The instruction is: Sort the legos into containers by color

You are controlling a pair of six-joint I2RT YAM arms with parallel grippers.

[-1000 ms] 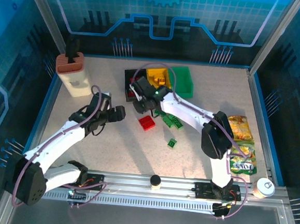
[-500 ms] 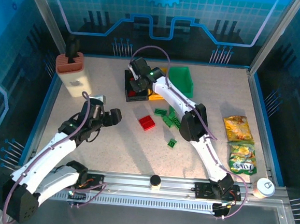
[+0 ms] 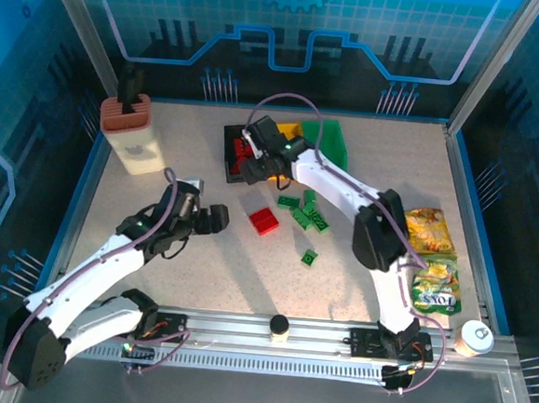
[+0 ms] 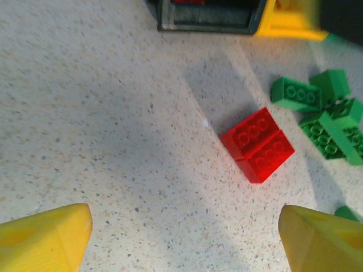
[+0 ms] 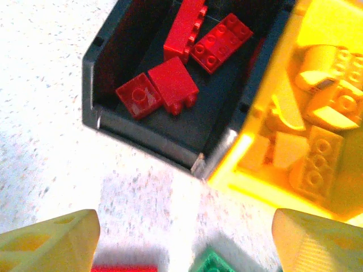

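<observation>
Green snack bag (image 3: 434, 287): white lettering, roughly "FOLS"; too blurred for certainty

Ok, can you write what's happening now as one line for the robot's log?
left gripper: open, facing loose red brick | right gripper: open, empty, near black bin | green bricks: loose on table
</observation>
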